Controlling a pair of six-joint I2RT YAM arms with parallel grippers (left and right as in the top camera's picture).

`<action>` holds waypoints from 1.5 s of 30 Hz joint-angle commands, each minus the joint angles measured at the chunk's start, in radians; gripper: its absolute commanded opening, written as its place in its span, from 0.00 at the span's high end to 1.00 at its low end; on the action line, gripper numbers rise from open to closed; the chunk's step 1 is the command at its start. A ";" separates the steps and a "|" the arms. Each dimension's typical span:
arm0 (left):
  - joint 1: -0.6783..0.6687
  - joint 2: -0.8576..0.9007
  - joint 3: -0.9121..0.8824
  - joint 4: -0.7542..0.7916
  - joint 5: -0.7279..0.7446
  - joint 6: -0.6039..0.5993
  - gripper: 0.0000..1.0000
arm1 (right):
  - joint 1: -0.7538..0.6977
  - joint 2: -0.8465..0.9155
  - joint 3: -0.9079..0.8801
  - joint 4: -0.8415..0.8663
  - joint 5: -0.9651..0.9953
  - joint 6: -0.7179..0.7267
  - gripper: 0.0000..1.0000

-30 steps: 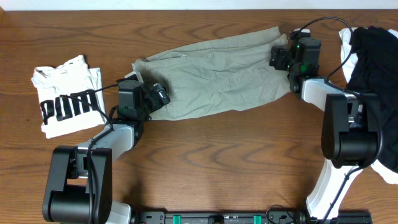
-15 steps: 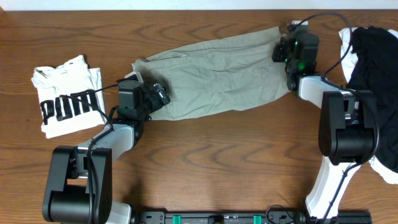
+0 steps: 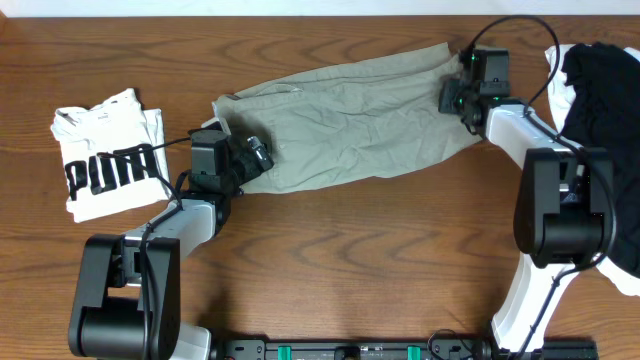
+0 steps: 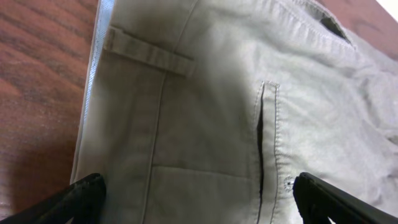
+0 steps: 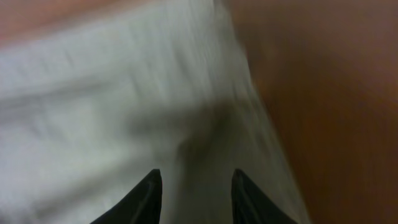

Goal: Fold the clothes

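The khaki grey-green shorts lie spread out across the wooden table, waistband to the left. My left gripper is open over the waistband end. In the left wrist view its fingers straddle the cloth beside a pocket slit and a belt loop. My right gripper is over the right end of the shorts. In the blurred right wrist view its fingers stand a narrow gap apart just above the cloth, near the cloth's edge.
A folded white T-shirt with black PUMA lettering lies at the left. A heap of black and white clothes sits at the right edge. Bare wooden table lies in front of the shorts.
My right gripper has moved slightly toward the front and turned. The left arm and the shorts have barely moved.
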 commanded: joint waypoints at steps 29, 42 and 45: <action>0.002 0.001 0.010 -0.519 0.006 0.066 0.02 | -0.021 -0.006 0.007 -0.945 0.047 0.061 0.41; 0.002 -0.096 0.010 -0.519 0.006 0.074 0.02 | -0.024 -0.232 0.083 -0.706 -0.002 0.010 0.15; 0.002 -0.120 0.010 -0.520 0.006 0.073 0.02 | -0.028 -0.284 0.084 -0.608 -0.002 -0.050 0.12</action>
